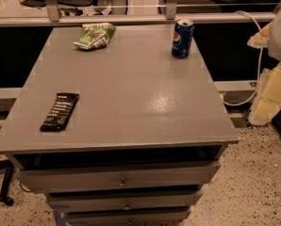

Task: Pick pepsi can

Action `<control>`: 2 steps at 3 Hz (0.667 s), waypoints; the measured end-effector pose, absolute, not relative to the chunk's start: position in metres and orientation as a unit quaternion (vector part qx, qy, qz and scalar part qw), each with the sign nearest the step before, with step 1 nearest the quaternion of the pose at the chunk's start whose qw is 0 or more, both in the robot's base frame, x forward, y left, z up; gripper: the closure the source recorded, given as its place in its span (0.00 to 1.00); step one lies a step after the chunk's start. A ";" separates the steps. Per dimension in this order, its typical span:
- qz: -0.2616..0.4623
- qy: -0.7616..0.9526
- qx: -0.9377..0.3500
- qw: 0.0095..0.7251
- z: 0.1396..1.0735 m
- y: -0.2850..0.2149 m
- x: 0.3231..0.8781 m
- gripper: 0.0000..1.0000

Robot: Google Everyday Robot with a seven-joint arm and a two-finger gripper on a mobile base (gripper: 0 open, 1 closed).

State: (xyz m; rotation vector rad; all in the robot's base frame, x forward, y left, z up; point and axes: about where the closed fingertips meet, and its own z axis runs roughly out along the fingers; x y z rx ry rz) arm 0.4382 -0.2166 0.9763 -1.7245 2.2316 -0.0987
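Untouched pepsi can upright at table's 1 o'clock corner. Gripper in view at right edge, fingers open; whole pick remains.

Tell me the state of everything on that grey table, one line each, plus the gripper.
pepsi can, upright, far right corner, not held.
snack bag, crumpled, lying at the far edge.
bar wrapper, lying flat, near left side.
gripper, open, at the right edge of view.
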 end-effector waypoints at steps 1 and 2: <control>-0.035 0.781 -0.603 0.159 0.976 -0.217 0.438 0.00; -0.038 0.782 -0.599 0.170 0.974 -0.216 0.445 0.00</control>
